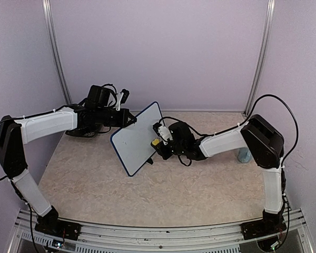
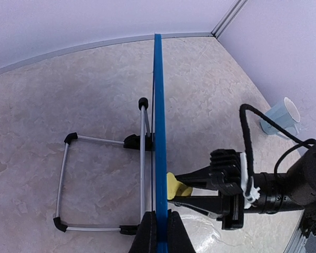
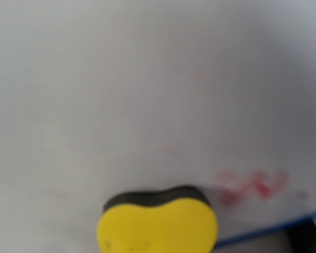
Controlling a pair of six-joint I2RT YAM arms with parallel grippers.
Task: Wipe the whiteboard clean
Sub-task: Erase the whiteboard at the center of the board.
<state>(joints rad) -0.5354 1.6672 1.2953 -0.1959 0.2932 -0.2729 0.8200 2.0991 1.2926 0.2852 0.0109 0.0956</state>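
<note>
The whiteboard (image 1: 136, 139) stands tilted at mid-table, white face toward the right arm, inside a thin blue frame (image 2: 159, 121). My left gripper (image 1: 130, 119) is shut on its upper edge; in the left wrist view the black pads (image 2: 147, 234) pinch the frame from both sides. My right gripper (image 1: 158, 141) is shut on a yellow sponge (image 1: 155, 142), pressed flat to the face (image 2: 174, 185). The right wrist view shows the sponge (image 3: 158, 227) with its dark pad against the board (image 3: 147, 79), and smeared red marks (image 3: 253, 185) just right of it. The right fingers are hidden there.
The board's wire stand (image 2: 63, 179) with black feet lies on the table behind it. A pale blue cup (image 1: 244, 155) stands near the right wall, also visible from the left wrist (image 2: 279, 117). Lilac walls close in at the back and sides.
</note>
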